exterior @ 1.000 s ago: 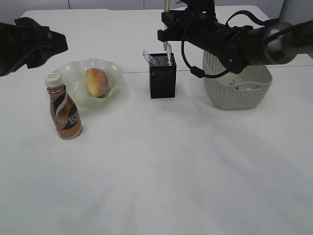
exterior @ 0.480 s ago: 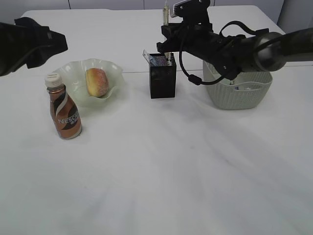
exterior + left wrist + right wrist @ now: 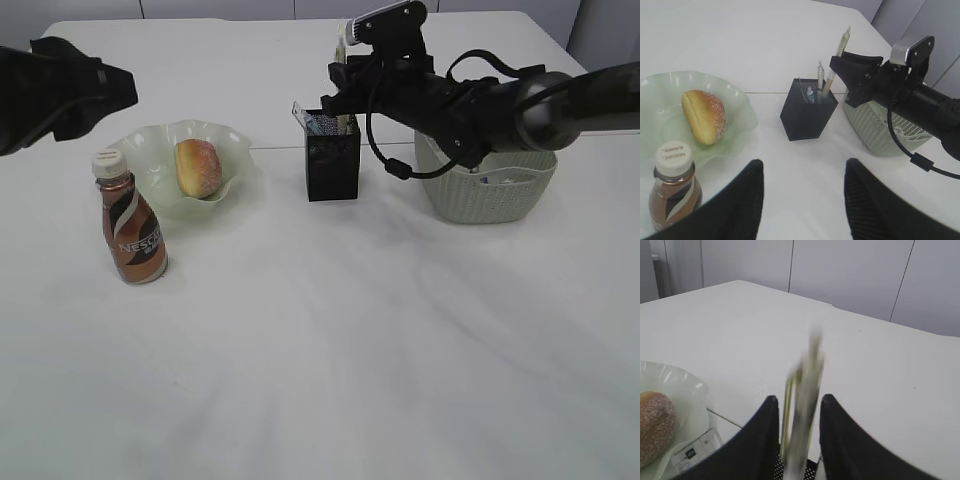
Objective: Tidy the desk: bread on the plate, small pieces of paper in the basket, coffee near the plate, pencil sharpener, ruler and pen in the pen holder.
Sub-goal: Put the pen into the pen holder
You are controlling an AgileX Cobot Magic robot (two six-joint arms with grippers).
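Black punched-metal pen holder (image 3: 333,156) at far centre of the white desk (image 3: 320,350), pen (image 3: 836,61) sticking up out of it, blurry between the right gripper (image 3: 796,427) fingers, jaws a bit apart around it. Can't tell whether it's actually pinched. Woven-look oval basket (image 3: 487,190) just right, half hidden by that arm. Far left: ruffled glassy green plate (image 3: 160,160) with bread (image 3: 198,168), coffee (image 3: 130,220) bottle just in front. Left gripper (image 3: 802,200) hovering above, jaws wide open, empty.
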